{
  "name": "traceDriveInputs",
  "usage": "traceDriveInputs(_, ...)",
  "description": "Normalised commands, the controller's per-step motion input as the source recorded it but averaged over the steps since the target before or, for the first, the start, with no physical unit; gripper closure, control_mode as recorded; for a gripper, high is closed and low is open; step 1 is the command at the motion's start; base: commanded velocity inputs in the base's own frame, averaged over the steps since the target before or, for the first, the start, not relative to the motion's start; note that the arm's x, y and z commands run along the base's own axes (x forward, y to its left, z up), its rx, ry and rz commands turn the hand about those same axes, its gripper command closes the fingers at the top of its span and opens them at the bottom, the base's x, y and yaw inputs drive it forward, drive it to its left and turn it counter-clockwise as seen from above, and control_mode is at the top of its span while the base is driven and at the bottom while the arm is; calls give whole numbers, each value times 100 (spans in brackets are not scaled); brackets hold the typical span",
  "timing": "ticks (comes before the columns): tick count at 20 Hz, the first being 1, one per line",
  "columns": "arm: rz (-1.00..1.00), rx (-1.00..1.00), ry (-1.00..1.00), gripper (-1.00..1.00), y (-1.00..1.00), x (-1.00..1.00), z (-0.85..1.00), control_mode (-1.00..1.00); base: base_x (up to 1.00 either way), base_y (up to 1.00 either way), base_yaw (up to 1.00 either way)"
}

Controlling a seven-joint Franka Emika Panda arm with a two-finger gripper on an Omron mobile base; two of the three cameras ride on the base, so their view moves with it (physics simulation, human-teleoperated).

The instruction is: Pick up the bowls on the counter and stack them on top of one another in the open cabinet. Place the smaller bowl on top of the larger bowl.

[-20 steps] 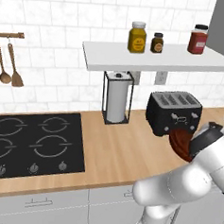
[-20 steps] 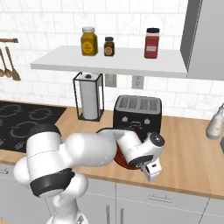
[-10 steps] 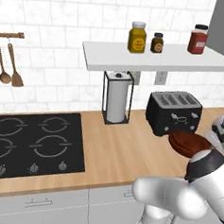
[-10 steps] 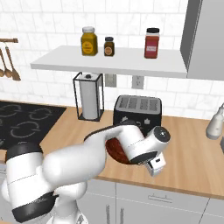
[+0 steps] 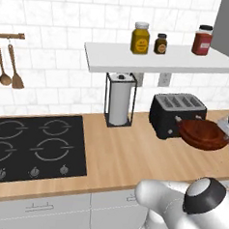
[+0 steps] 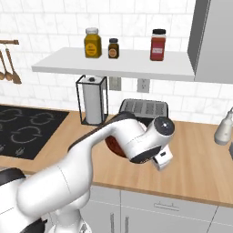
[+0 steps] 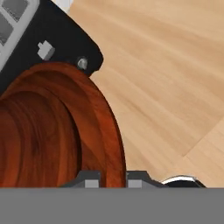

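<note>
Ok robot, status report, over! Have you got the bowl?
Gripper shut on bowl rim. Bowl lifted off counter, beside toaster. Shelf above, jars on it.

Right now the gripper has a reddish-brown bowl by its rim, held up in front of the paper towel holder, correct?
Not quite. The gripper does have the bowl by its rim, but the bowl is held up in front of the black toaster, not the paper towel holder, which stands further left. The left base view shows it.

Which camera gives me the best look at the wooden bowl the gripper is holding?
The left base view: the bowl shows nearly whole, lifted before the toaster. The hand view crops it to rim and inside; in the right base view the arm hides most of it.
</note>
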Motion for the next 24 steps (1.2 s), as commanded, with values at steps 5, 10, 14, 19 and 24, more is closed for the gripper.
traceDriveInputs(5, 5, -7, -29, 100, 0, -7, 99, -100, 0, 0, 0)
traceDriveInputs(10, 3, -3, -19, 100, 0, -6, 100, -100, 0, 0, 0)
traceDriveInputs(14, 0, 0, -12, 100, 0, 0, 99, -100, 0, 0, 0)
traceDriveInputs(19, 0, 0, -9, 100, 0, 12, 83, -100, 0, 0, 0)
traceDriveInputs(24, -1, 0, -4, 100, 7, 52, 46, -100, 0, 0, 0)
